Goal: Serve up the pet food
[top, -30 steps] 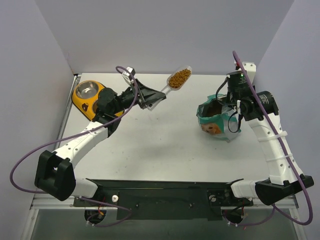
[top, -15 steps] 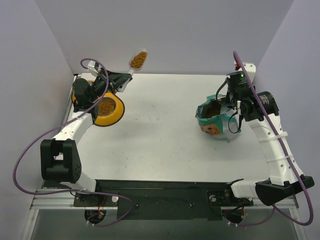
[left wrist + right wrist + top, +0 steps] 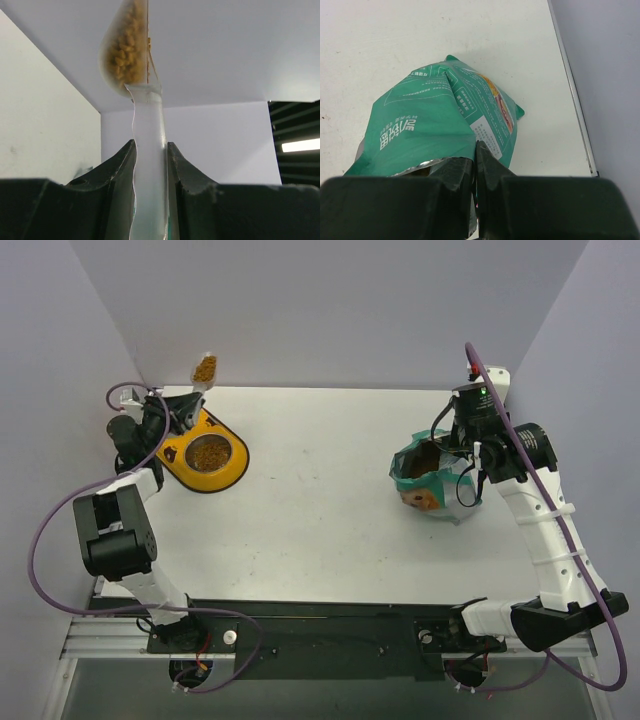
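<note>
Scoop travel: a second ago the clear scoop (image 3: 200, 378) hung over the middle of the bench (image 3: 320, 510), between pouch and feeder. It has since swung left, and now stands over the far left corner, above the far end of the yellow feeder (image 3: 238, 466).
Scoop attitude: in the left wrist view the handle (image 3: 149, 190) runs straight up from the grip, with the cup at the top close to the back wall.
Pet food: the load of pet food (image 3: 205, 368) in the cup looks as full as it was a second ago, so none has been tipped out on the way. More kibble already lies in the feeder's near bowl (image 3: 231, 452), and some is left in the pouch.
Left hand: the left hand (image 3: 185, 405) stays clamped on the scoop handle, one finger on each side (image 3: 117, 170).
Right hand: the right hand (image 3: 455, 445) has not moved. It is still pinched shut on the rim of the teal pouch (image 3: 430, 480), keeping the mouth open and the pouch upright (image 3: 435, 120).
Far bowl: hidden under the left hand from above, so whether it holds anything I cannot tell.
Meaning for the task: the carry is done and the pour is next. My guess is that the wrist must roll to spill this scoopful into the feeder.
</note>
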Tool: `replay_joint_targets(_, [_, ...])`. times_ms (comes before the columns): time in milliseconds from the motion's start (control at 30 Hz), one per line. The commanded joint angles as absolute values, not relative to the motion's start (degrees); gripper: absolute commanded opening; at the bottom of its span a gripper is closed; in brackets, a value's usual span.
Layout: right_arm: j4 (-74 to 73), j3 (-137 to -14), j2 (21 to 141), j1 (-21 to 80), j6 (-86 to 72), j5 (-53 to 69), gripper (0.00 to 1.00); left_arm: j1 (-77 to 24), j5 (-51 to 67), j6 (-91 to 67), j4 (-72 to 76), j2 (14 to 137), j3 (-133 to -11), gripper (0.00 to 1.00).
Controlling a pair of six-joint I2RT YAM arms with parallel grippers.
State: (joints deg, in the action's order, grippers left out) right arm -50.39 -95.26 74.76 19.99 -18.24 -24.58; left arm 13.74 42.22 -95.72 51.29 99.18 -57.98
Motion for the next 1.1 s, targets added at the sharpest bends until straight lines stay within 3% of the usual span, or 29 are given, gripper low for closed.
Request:
replay_joint_targets(0, [-51.3,-95.5,72.7,20.0,-18.1,-27.2,0.00,17.8,41.0,-95.5,58.5,100.6,-57.0,0.00])
replay_joint_targets(633, [-50.6,-92.2,71.0,19.4,-16.9,-29.6,0.00,23.6,31.0,-90.4,45.6,102.8,-49.8,0.00])
replay_joint_targets(1067, [-50.4,-92.0,71.5,19.4,-16.7,-29.9,0.00,23.3,27.1,-90.9,24.9,104.4,-57.4,0.00])
